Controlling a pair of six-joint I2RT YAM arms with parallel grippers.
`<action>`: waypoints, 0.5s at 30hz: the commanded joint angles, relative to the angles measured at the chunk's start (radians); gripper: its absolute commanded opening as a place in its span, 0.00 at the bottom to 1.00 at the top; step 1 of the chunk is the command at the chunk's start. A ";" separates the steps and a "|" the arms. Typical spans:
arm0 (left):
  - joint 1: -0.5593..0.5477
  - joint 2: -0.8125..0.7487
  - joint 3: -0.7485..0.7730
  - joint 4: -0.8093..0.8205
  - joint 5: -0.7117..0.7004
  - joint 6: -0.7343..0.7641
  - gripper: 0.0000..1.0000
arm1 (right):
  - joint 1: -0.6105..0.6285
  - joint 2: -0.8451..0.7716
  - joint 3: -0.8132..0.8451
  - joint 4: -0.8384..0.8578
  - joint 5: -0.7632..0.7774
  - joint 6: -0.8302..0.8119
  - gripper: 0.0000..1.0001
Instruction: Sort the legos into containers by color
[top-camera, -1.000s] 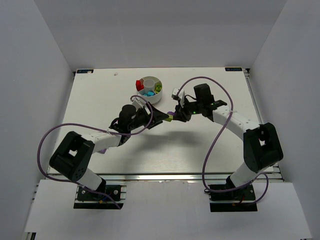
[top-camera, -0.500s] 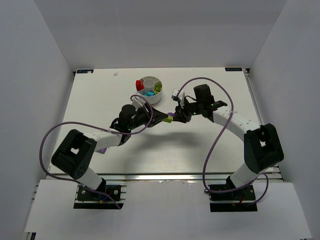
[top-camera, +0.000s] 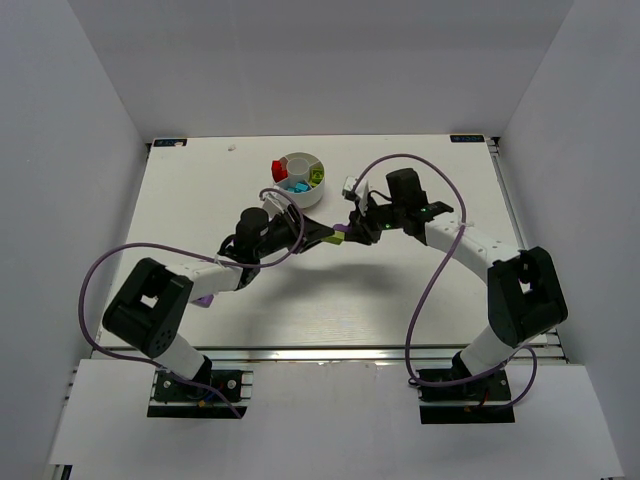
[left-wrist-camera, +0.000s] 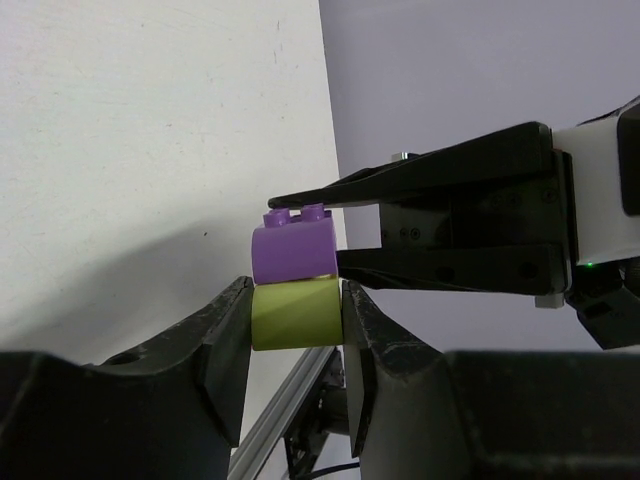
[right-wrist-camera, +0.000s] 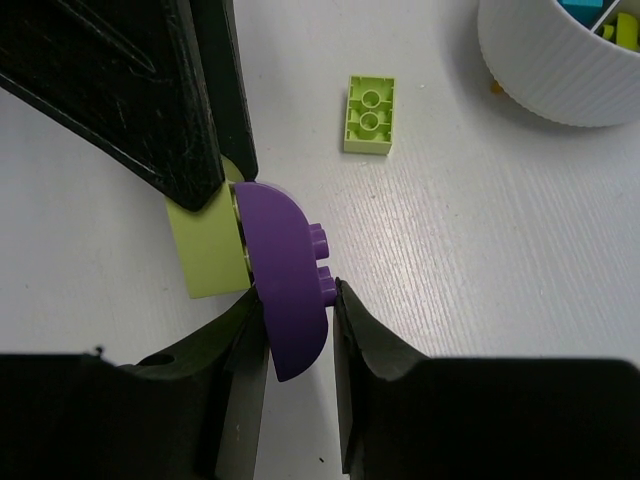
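The round white dish (top-camera: 300, 201) sits toward the far middle of the surface (top-camera: 200, 200), with both arms reaching in just short of it. In the top view, red legos (top-camera: 277, 168) fill the wedge on its left side. Cyan legos (top-camera: 295, 186) lie in the wedge nearest the arms, and lime legos (top-camera: 316, 178) in the wedge on the right. The small central well (top-camera: 297, 170) is too small there to read. The right wrist view catches only the dish's ribbed wall and a sliver of cyan and lime over the rim.

Two bricks joined face to face hang between the arms, to the near right of the dish: a purple brick (left-wrist-camera: 292, 250) stacked on a lime brick (left-wrist-camera: 295, 312). The left end effector (left-wrist-camera: 296, 318) is clamped on the lime brick, one finger pressed to each of its sides. The right end effector (right-wrist-camera: 292, 338) comes from the opposite direction and is closed on the purple brick, with one finger lying across its studded face (the studs point away from the lime half). In the left wrist view the pair appears raised off the surface, with a soft shadow below it.

A loose lime piece (right-wrist-camera: 369, 114) lies studs-down on the surface, between the held pair and the dish wall and touching neither.
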 joint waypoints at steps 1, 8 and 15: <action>0.029 -0.055 0.010 -0.074 0.076 0.048 0.04 | -0.056 0.016 0.036 0.079 0.080 0.042 0.00; 0.165 -0.107 0.186 -0.409 0.081 0.271 0.00 | -0.149 0.030 0.062 0.070 0.080 0.013 0.00; 0.218 0.124 0.720 -0.864 -0.066 0.535 0.00 | -0.177 -0.007 0.013 0.076 0.054 -0.001 0.00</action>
